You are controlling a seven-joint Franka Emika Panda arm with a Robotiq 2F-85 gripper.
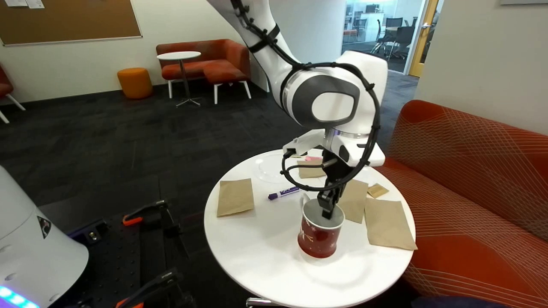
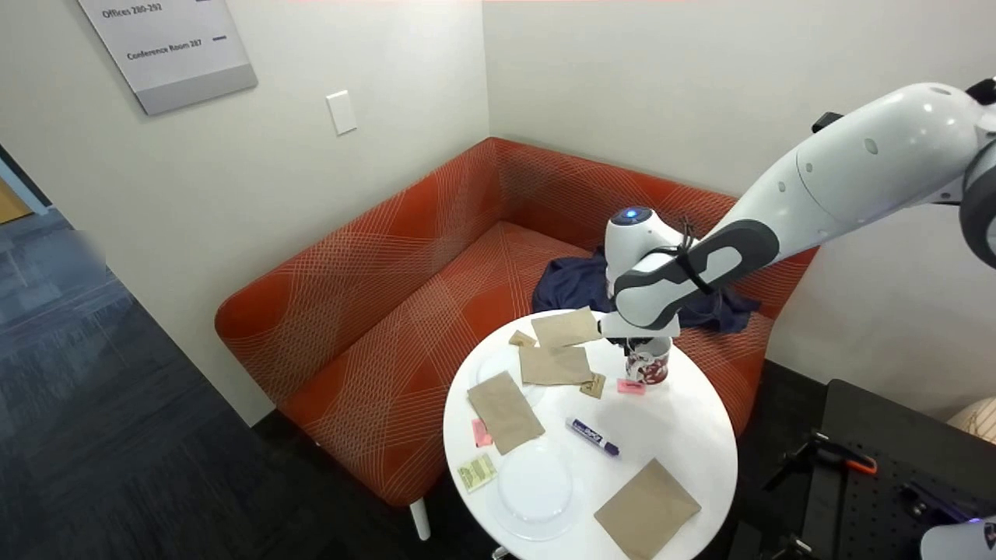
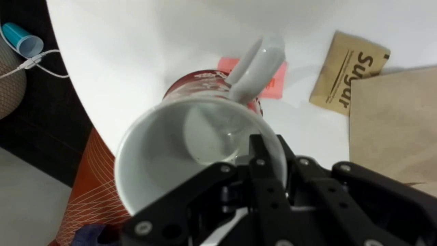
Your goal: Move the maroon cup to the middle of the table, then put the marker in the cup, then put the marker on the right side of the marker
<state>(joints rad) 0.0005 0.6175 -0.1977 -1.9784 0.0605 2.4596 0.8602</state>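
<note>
In exterior view, round white table [image 1: 252, 248], red couch [image 1: 464, 182] at right. White robot arm [image 1: 334, 100] reaches down; black gripper [image 3: 271, 145] pinches wall of dark-red cup [image 1: 319, 239], one finger inside, one outside. Cup looks nearly upright, slightly near of table's middle; cannot tell if base touches tabletop. Purple marker [image 1: 284, 193] lies left and far of cup, apart from it. Brown paper sheet [image 1: 235, 197] at left, more sheets [image 1: 389, 224] at right. In wrist view, pink packet [image 3: 278, 82] shows behind cup's handle, sugar packet [image 3: 348, 73] to right.
</note>
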